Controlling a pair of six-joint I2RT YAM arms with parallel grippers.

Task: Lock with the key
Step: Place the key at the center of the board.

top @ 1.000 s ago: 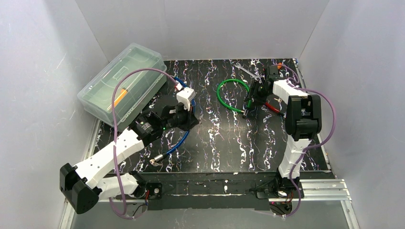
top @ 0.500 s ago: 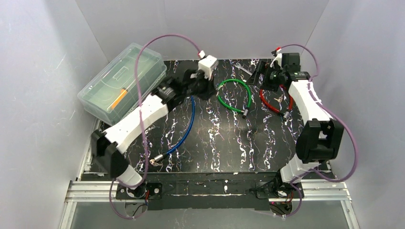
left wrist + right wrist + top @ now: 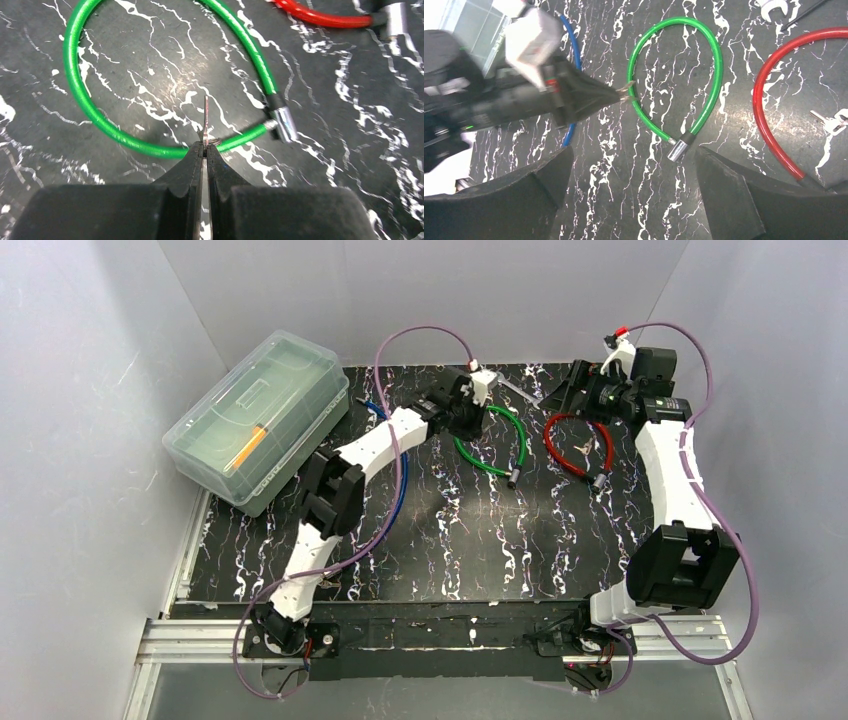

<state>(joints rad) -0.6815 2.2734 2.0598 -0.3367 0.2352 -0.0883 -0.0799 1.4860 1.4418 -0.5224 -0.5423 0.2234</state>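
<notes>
My left gripper (image 3: 205,147) is shut on a small metal key (image 3: 205,120), its blade pointing forward just over the green cable lock (image 3: 72,85). The lock's silver cylinder end (image 3: 284,125) lies to the right of the key, its side meeting the cable's bare tip. In the top view the left gripper (image 3: 472,425) sits at the green loop's (image 3: 523,440) left side. The right wrist view shows the key (image 3: 626,91) touching or just above the green cable (image 3: 716,65). My right gripper (image 3: 634,190) is wide open and empty, held high at the far right (image 3: 588,392).
A red cable lock (image 3: 560,455) with a tagged key (image 3: 826,121) lies right of the green one. A blue cable (image 3: 395,495) lies to the left. A clear plastic box (image 3: 260,415) stands at the far left. A wrench (image 3: 515,390) lies near the back wall.
My left gripper has swung right from the blue cable to the green loop. My right gripper has pulled back from the green lock toward the far right corner.
</notes>
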